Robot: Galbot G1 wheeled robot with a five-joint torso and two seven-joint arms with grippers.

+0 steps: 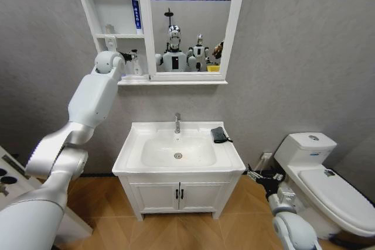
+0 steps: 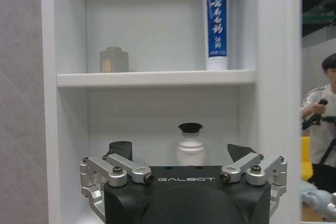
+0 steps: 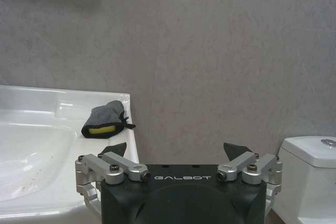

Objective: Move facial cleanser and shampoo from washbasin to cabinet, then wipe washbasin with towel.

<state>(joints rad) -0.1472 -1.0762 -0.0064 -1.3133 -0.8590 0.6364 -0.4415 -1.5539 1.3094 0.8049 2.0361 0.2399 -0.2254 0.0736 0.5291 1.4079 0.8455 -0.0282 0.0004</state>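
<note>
the right gripper [image 3: 177, 153] hangs low beside the vanity, near the toilet [image 1: 328, 174], its fingers spread wide with nothing between them. ahead of it the washbasin [image 1: 136, 157] has the dark towel [image 1: 219, 134] lying folded on its back right corner, just right of the chrome tap [image 1: 177, 123]. higher and farther, the left gripper [image 2: 181, 153] is raised to the cabinet [image 1: 150, 39], fingers spread wide and holding nothing, facing a white bottle with a black cap [image 2: 190, 145] that stands on the lower shelf. on the shelf above stand a blue and white tube [image 2: 216, 22] and a small grey container [image 2: 114, 60].
</note>
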